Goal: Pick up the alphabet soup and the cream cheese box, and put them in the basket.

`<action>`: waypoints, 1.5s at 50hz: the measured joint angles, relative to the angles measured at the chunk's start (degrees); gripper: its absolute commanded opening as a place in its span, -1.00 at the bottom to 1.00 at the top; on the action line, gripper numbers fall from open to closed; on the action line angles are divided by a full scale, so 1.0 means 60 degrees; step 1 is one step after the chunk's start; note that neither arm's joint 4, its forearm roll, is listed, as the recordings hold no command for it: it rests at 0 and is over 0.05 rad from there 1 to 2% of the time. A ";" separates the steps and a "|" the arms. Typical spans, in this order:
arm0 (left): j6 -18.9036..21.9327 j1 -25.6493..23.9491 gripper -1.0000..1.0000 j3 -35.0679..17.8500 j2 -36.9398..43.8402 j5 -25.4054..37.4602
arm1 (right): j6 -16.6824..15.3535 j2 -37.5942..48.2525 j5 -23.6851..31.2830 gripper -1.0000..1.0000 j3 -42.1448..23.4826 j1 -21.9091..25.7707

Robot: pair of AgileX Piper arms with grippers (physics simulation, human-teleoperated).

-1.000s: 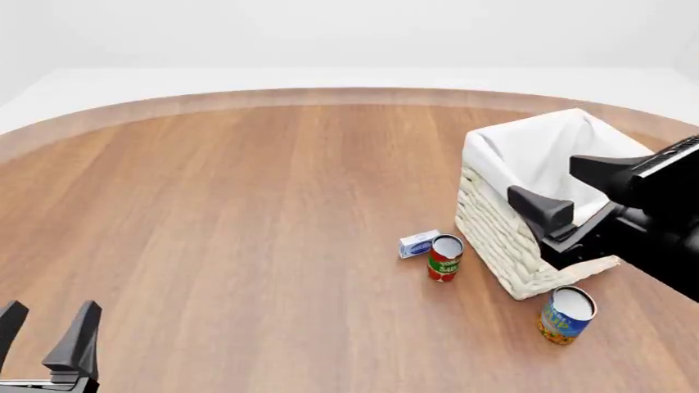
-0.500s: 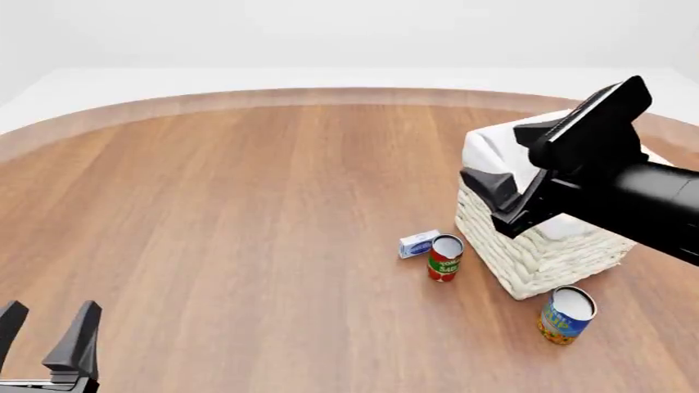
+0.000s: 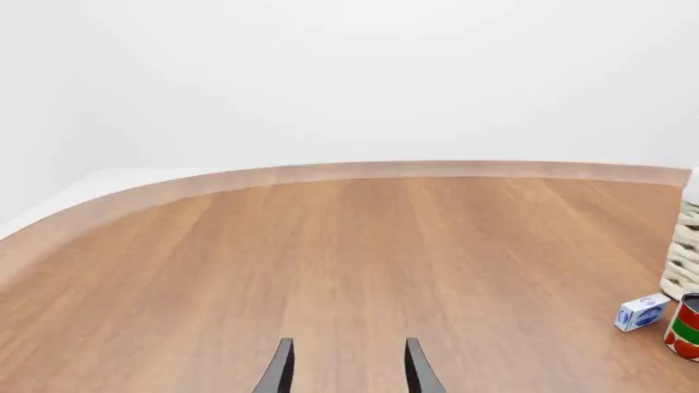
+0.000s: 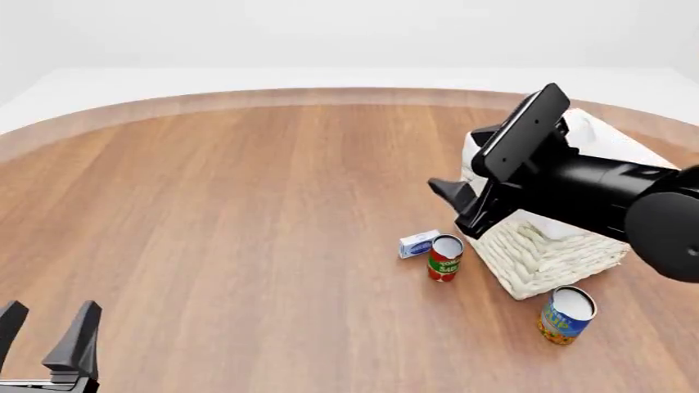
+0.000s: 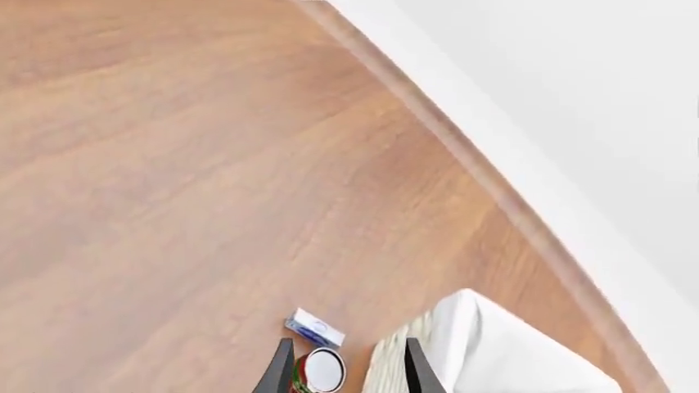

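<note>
The alphabet soup (image 4: 565, 313), a blue and yellow-orange can with a white top, stands upright by the basket's near corner. The cream cheese box (image 4: 418, 243) (image 5: 314, 331) (image 3: 641, 312) lies flat left of the basket (image 4: 546, 254) (image 5: 480, 344) (image 3: 683, 254). My right gripper (image 4: 450, 206) (image 5: 347, 350) hangs open and empty in the air beside the basket's left rim, above the box. Low at the near left, my left gripper (image 4: 49, 344) (image 3: 349, 360) is open and empty, far from all of these.
A red-and-green can (image 4: 444, 258) (image 5: 322, 370) (image 3: 686, 327) stands upright between the box and the basket wall, very close to both. The right arm's black body (image 4: 590, 192) covers much of the basket's opening. The table's curved far edge (image 4: 327, 97) runs across the back.
The right arm has swung leftward and forward over the basket, carrying its open gripper from over the basket's left part to past the left rim. The left arm and the objects are unmoved.
</note>
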 measured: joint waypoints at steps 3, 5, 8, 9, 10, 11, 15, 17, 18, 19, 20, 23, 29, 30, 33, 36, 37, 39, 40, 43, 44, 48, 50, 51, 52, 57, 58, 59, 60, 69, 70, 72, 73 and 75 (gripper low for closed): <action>0.0000 0.0000 1.00 0.0000 0.0000 0.0000 | -0.0128 0.0081 -0.0070 1.00 0.0009 0.0031; 0.0000 0.0000 1.00 0.0000 0.0000 0.0000 | -0.0221 0.0124 -0.0120 1.00 0.0027 0.0054; 0.0000 0.0000 1.00 0.0000 0.0000 0.0000 | -0.0351 0.0179 -0.0185 1.00 0.0059 0.0096; 0.0000 0.0000 1.00 0.0000 0.0000 0.0000 | -0.0392 0.0193 -0.0209 1.00 0.0075 0.0111; 0.0000 0.0000 1.00 0.0000 0.0000 0.0000 | -0.0433 0.0208 -0.0239 1.00 0.0096 0.0124; 0.0000 0.0000 1.00 0.0000 0.0000 0.0000 | -0.0478 0.0224 -0.0272 1.00 0.0121 0.0132; 0.0000 0.0000 1.00 0.0000 0.0000 0.0000 | -0.0618 0.0269 -0.0383 1.00 0.0223 0.0171; 0.0000 0.0000 1.00 0.0000 0.0000 0.0000 | -0.0670 0.0285 -0.0424 1.00 0.0261 0.0185; 0.0000 0.0000 1.00 0.0000 0.0000 0.0000 | -0.0692 0.0292 -0.0441 1.00 0.0277 0.0191; 0.0000 0.0000 1.00 0.0000 0.0000 0.0000 | -0.0713 0.0298 -0.0457 1.00 0.0292 0.0197; 0.0000 0.0000 1.00 0.0000 0.0000 0.0000 | -0.0731 0.0304 -0.0472 1.00 0.0305 0.0202; 0.0000 0.0000 1.00 0.0000 0.0000 0.0000 | -0.0776 0.0318 -0.0507 1.00 0.0338 0.0214; 0.0000 0.0000 1.00 0.0000 0.0000 0.0000 | -0.0834 0.0336 -0.0553 1.00 0.0380 0.0230; 0.0000 0.0000 1.00 0.0000 0.0000 0.0000 | -0.0841 0.0338 -0.0559 1.00 0.0384 0.0232; 0.0000 0.0000 1.00 0.0000 0.0000 0.0000 | -0.0862 0.0347 -0.0579 1.00 0.0398 0.0233; 0.0000 0.0000 1.00 0.0000 0.0000 0.0000 | -0.0903 0.0398 -0.0630 1.00 0.0407 0.0201; 0.0000 0.0000 1.00 0.0000 0.0000 0.0000 | -0.0928 0.0428 -0.0652 1.00 0.0410 0.0181; 0.0000 0.0000 1.00 0.0000 0.0000 0.0000 | -0.0981 0.0486 -0.0689 1.00 0.0413 0.0143; 0.0000 0.0000 1.00 0.0000 0.0000 0.0000 | -0.1011 0.0519 -0.0705 1.00 0.0411 0.0122; 0.0000 0.0000 1.00 0.0000 0.0000 0.0000 | -0.1131 0.0633 -0.0762 1.00 0.0406 0.0045; 0.0000 0.0000 1.00 0.0000 0.0000 0.0000 | -0.1167 0.0672 -0.0777 1.00 0.0399 0.0022; 0.0000 0.0000 1.00 0.0000 0.0000 0.0000 | -0.1320 0.0837 -0.0837 1.00 0.0366 -0.0081; 0.0000 0.0000 1.00 0.0000 0.0000 0.0000 | -0.1401 0.0923 -0.0868 1.00 0.0352 -0.0132; 0.0000 0.0000 1.00 0.0000 0.0000 0.0000 | -0.1439 0.0969 -0.0876 1.00 0.0345 -0.0153; 0.0000 0.0000 1.00 0.0000 0.0000 0.0000 | -0.1482 0.1016 -0.0887 1.00 0.0341 -0.0176; 0.0000 0.0000 1.00 0.0000 0.0000 0.0000 | -0.1647 0.1254 -0.0875 1.00 0.0278 -0.0242; 0.0000 0.0000 1.00 0.0000 0.0000 0.0000 | -0.1675 0.1303 -0.0869 1.00 0.0264 -0.0248; 0.0000 0.0000 1.00 0.0000 0.0000 0.0000 | -0.1703 0.1357 -0.0858 1.00 0.0246 -0.0254; 0.0000 0.0000 1.00 0.0000 0.0000 0.0000 | -0.1734 0.1411 -0.0846 1.00 0.0226 -0.0260; 0.0000 0.0000 1.00 0.0000 0.0000 0.0000 | -0.1968 0.1936 -0.0689 1.00 -0.0047 -0.0242; 0.0000 0.0000 1.00 0.0000 0.0000 0.0000 | -0.1994 0.1999 -0.0673 1.00 -0.0081 -0.0239; 0.0000 0.0000 1.00 0.0000 0.0000 0.0000 | -0.2050 0.2122 -0.0643 1.00 -0.0146 -0.0236; 0.0000 0.0000 1.00 0.0000 0.0000 0.0000 | -0.2077 0.2181 -0.0622 1.00 -0.0182 -0.0233; 0.0000 0.0000 1.00 0.0000 0.0000 0.0000 | -0.2138 0.2297 -0.0583 1.00 -0.0253 -0.0226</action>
